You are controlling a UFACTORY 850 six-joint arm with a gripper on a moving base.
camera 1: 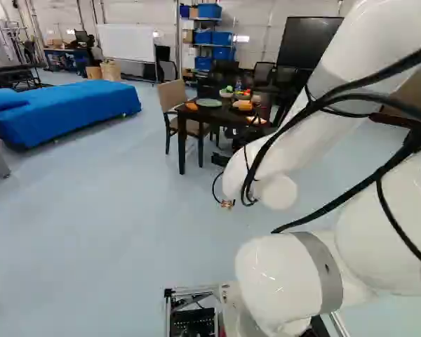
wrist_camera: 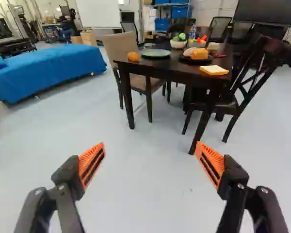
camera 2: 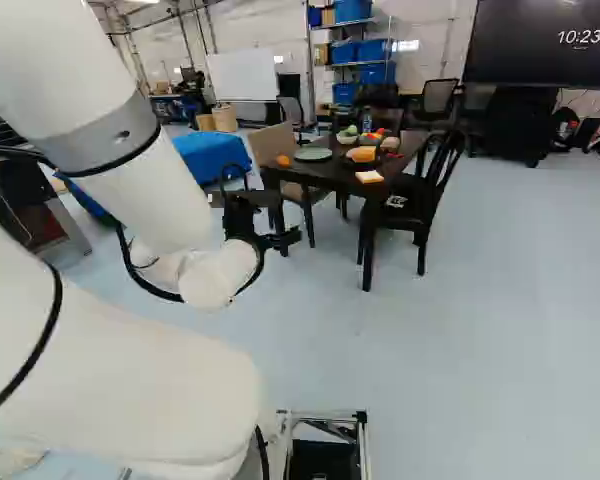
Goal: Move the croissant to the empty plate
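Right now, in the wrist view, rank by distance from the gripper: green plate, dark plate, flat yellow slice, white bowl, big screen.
1. Flat yellow slice, at the table's near edge.
2. Green plate and dark plate: too close to call.
3. White bowl, behind both plates.
4. Big screen, beyond the table.

Dark brown worktop (wrist_camera: 172, 73) carries muted green round plate (wrist_camera: 155, 53), golden-orange bread-like piece (wrist_camera: 200, 53) on black dish (wrist_camera: 185, 60), pale yellow slab with white edge (wrist_camera: 214, 70), bright orange rounded item (wrist_camera: 133, 56). Nearby, beige-backed chair (wrist_camera: 120, 46), dark brown slat-back chair (wrist_camera: 264, 63), solid blue bed cover (wrist_camera: 48, 69), pale blue-gray floor (wrist_camera: 145, 194). White arm (camera 1: 284, 274) wears gray bands, black cables (camera 1: 323, 105); black end effector (camera 2: 285, 238) shows orange pads (wrist_camera: 89, 160) with black stripes.
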